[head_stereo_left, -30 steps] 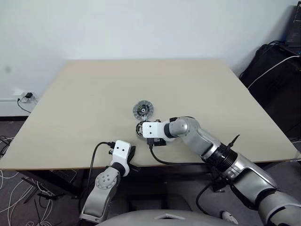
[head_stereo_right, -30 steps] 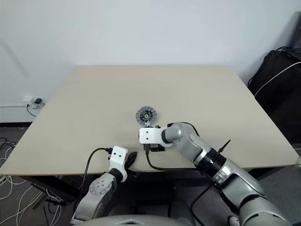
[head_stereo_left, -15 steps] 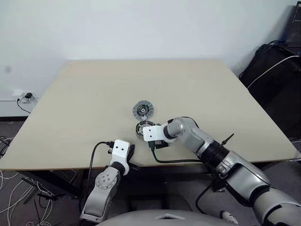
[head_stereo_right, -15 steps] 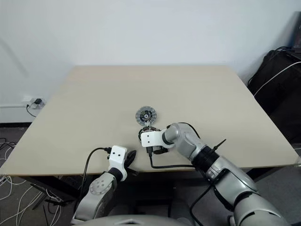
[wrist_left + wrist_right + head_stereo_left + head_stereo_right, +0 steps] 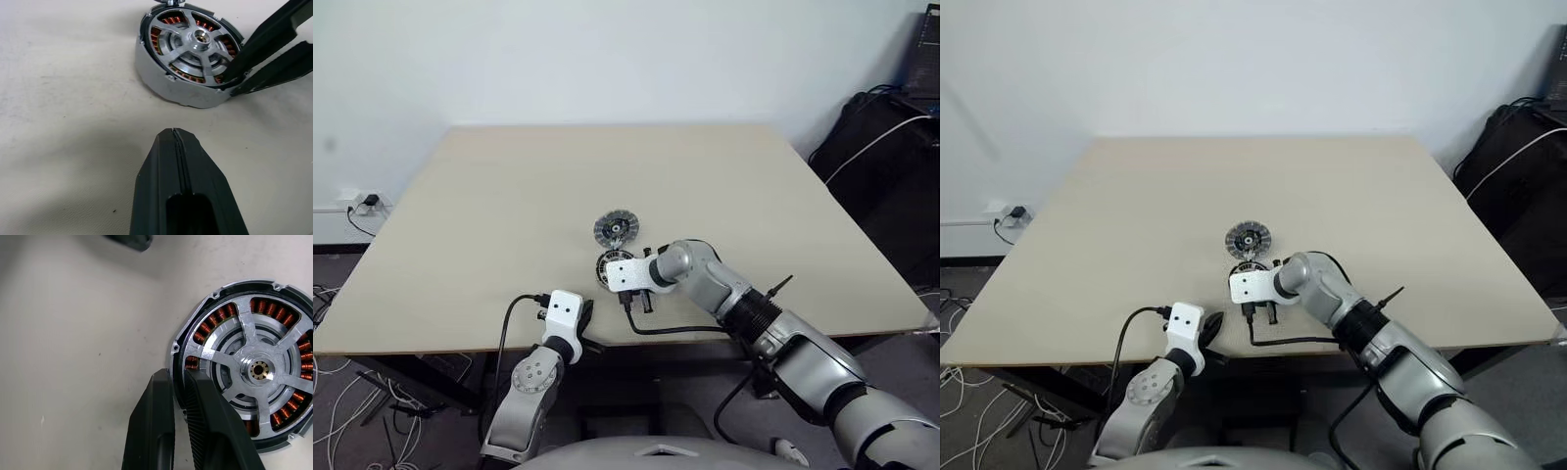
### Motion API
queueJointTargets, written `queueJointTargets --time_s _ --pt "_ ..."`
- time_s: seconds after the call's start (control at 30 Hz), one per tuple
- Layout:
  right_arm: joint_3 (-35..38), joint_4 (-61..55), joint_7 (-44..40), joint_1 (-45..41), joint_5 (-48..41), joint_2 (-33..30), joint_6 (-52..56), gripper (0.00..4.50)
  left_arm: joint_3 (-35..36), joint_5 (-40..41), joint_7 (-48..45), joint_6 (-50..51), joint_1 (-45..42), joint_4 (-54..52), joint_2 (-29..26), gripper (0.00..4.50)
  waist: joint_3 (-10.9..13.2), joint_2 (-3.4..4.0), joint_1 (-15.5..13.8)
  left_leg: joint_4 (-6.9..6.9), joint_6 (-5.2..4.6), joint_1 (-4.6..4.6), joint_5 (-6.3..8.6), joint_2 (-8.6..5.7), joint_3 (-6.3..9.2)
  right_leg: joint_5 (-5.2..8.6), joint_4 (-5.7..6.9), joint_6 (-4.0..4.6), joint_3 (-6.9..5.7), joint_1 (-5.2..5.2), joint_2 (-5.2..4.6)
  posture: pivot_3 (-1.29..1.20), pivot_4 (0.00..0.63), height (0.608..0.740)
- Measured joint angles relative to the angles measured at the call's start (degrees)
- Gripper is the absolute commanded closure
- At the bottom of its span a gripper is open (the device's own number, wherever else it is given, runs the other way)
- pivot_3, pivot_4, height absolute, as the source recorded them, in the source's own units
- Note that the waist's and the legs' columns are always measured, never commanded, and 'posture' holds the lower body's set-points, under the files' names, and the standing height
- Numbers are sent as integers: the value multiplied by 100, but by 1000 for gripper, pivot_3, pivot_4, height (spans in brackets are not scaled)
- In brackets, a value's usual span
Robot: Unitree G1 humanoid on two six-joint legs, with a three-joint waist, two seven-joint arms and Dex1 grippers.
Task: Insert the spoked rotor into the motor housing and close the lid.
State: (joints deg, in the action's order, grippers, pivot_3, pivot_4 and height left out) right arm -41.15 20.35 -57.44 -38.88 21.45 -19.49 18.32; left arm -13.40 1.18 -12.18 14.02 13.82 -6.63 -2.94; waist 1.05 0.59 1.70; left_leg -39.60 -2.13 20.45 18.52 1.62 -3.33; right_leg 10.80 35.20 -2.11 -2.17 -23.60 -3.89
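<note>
The motor housing (image 5: 195,320) lies flat on the table, its copper windings showing between the spokes. The spoked rotor (image 5: 258,369) sits inside it, its shiny hub facing up. My right gripper (image 5: 177,377) is shut on the housing's rim, one finger outside the wall and one over the windings. This grip also shows in the left wrist view, on the housing (image 5: 171,83). The lid (image 5: 616,227), a ribbed disc with a dark centre, lies just beyond the housing (image 5: 605,262). My left gripper (image 5: 173,134) is shut and empty, a short way from the housing, by the table's front edge.
The beige table (image 5: 509,196) stretches wide to the left and back. A black cable (image 5: 675,331) loops from my right wrist along the front edge. Dark bags and cords (image 5: 881,147) stand off the table at the right.
My right gripper's fingers have closed from wide apart onto the housing's rim, and the hand has sunk slightly. The left arm has stayed put.
</note>
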Motion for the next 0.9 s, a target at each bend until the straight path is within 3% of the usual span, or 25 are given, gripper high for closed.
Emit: queueJointTargets --time_s 0.27,0.63,0.9 --pt "951 -597 688 721 -352 371 1417 4410 -16 0 -2 -46 0 29 32 4500 0 -3 -53 -24 6 -1 -8 -1 3 13 48 -6 2 -11 -5 0 0 740" --pt "1992 -3178 1320 1899 -801 239 4125 4410 -80 0 -57 -66 -15 185 56 4500 7 -5 -83 -28 6 20 -6 -2 10 25 59 -6 -2 -37 -7 0 0 740" --pt "2735 -4014 1957 1873 -1584 1185 6116 4410 -101 1 -129 -68 -75 210 63 4500 9 -7 -74 -28 7 22 -7 1 14 27 63 -5 -6 -40 -5 0 0 740"
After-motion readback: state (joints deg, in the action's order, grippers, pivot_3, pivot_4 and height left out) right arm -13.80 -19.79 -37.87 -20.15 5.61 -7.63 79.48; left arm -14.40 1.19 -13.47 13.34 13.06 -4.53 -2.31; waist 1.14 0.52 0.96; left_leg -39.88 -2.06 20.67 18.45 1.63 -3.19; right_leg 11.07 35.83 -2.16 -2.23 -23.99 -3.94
